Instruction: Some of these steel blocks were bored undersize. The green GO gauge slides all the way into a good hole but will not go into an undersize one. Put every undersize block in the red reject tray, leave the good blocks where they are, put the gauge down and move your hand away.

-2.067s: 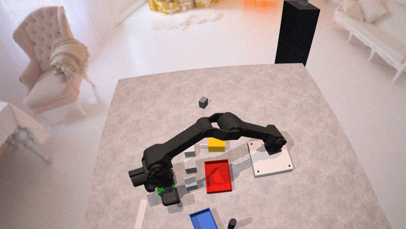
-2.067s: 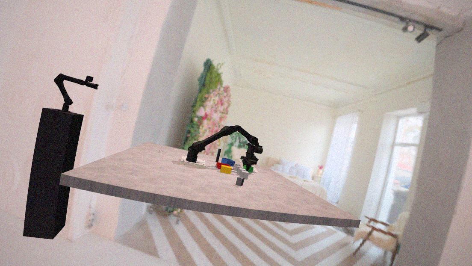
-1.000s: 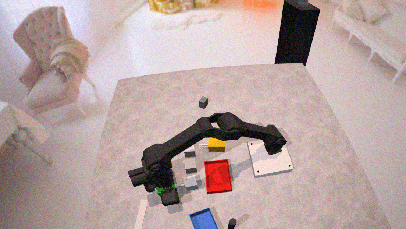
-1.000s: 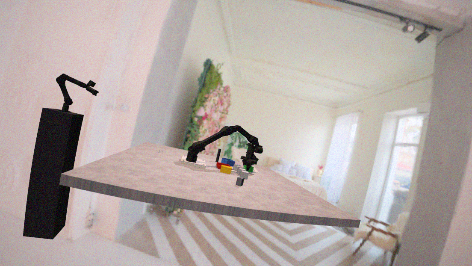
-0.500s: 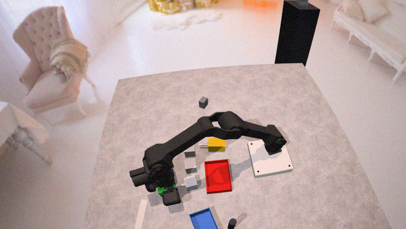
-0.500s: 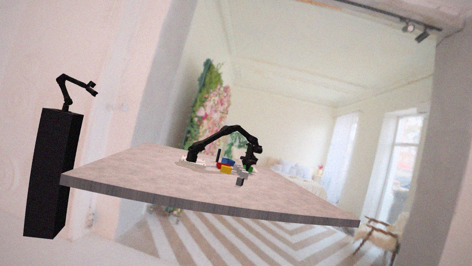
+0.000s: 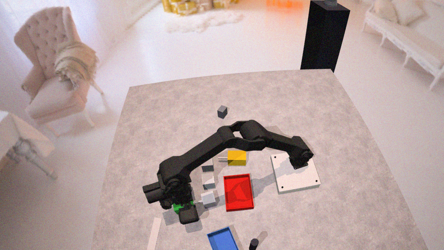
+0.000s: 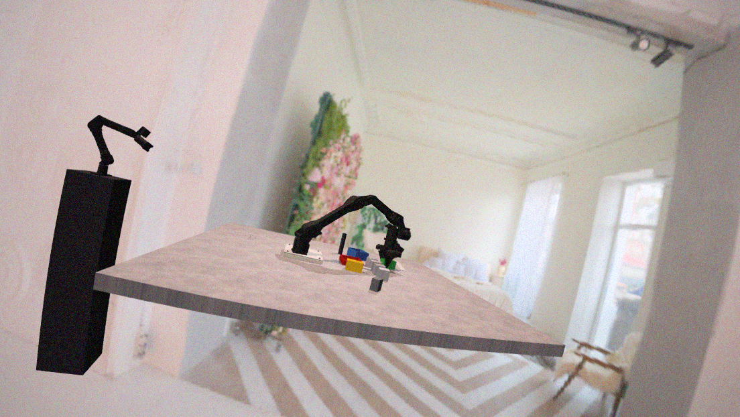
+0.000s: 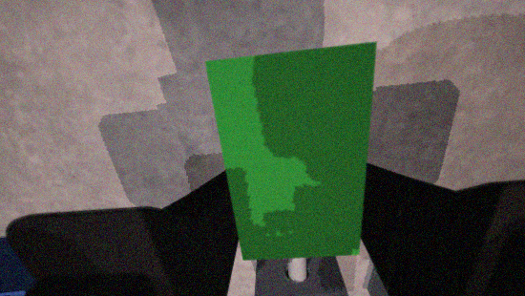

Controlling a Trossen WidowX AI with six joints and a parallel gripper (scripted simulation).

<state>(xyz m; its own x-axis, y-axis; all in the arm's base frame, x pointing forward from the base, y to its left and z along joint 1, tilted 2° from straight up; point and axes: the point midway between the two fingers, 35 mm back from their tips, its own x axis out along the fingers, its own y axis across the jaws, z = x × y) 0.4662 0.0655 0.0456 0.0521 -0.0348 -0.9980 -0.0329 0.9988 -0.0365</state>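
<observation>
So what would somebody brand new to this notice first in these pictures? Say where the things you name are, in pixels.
Probably the big black robot arm (image 7: pixel 203 148) (image 8: pixel 331 214) arching over the stone-look table, its black gripper (image 7: pixel 187 204) (image 8: pixel 389 263) shut on a bright green gauge block (image 7: pixel 177 207) (image 9: pixel 301 143). Next, the open red tray (image 7: pixel 238 192) (image 8: pixel 342 258) between the row of grey steel blocks and the white base plate (image 7: pixel 298 181) (image 8: pixel 310 257), then the solid yellow block (image 7: pixel 236 157) (image 8: pixel 354 265) beside that tray.

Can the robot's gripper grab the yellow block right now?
Probably not yet: the gripper is shut on the green gauge, so it would likely need to put that down first. The yellow block also sits off by the red tray.
</observation>
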